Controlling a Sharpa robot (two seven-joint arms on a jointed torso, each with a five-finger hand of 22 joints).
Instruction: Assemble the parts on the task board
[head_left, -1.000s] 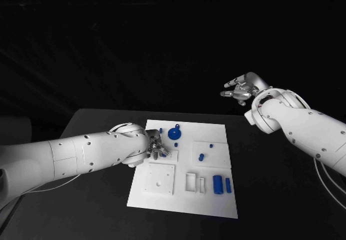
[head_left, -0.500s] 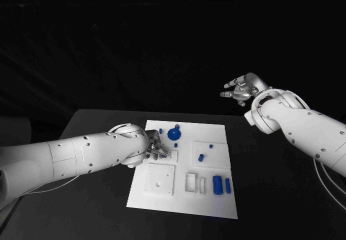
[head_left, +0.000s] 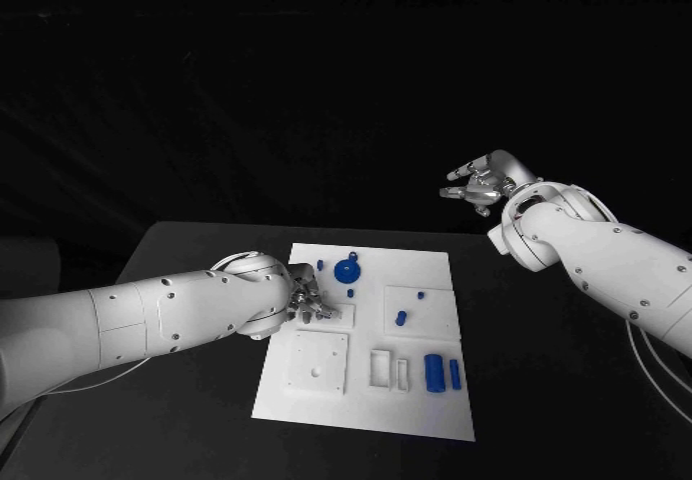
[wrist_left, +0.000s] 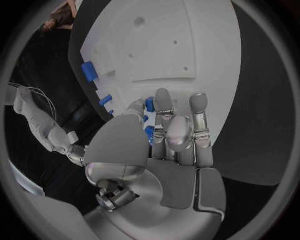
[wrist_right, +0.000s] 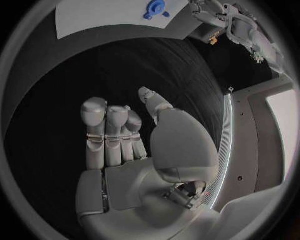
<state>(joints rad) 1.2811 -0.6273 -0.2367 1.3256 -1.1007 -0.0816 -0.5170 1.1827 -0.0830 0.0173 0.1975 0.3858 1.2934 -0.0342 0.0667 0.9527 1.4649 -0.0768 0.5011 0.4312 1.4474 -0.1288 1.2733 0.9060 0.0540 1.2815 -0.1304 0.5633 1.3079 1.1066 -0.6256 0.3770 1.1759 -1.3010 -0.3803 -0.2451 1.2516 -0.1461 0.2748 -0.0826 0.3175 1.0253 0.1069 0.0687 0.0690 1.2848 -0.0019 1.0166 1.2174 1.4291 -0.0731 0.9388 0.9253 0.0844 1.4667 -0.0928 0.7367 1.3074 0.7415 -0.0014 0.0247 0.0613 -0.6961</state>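
The white task board (head_left: 433, 405) lies mid-table. My left hand (head_left: 307, 300) rests low over the board's left edge. In the left wrist view its fingers (wrist_left: 164, 107) lie close together and its thumb presses a small blue part (wrist_left: 150, 104) against them. A round blue disc (head_left: 346, 270) and a small blue peg (head_left: 351, 293) sit just beyond that hand. Two blue cylinders (head_left: 434, 369) lie at the board's near right. My right hand (head_left: 483, 180) hangs high above the table's far right, fingers loosely apart and holding nothing (wrist_right: 119, 132).
A square white plate with holes (head_left: 315, 358) sits near the board's front left, with a slotted block (head_left: 385, 367) beside it. Two small blue pieces (head_left: 402, 318) stand on the right-hand plate. Black table surrounds the board.
My left hand has crept slightly along the board's left edge toward the near side. The right hand has hardly moved.
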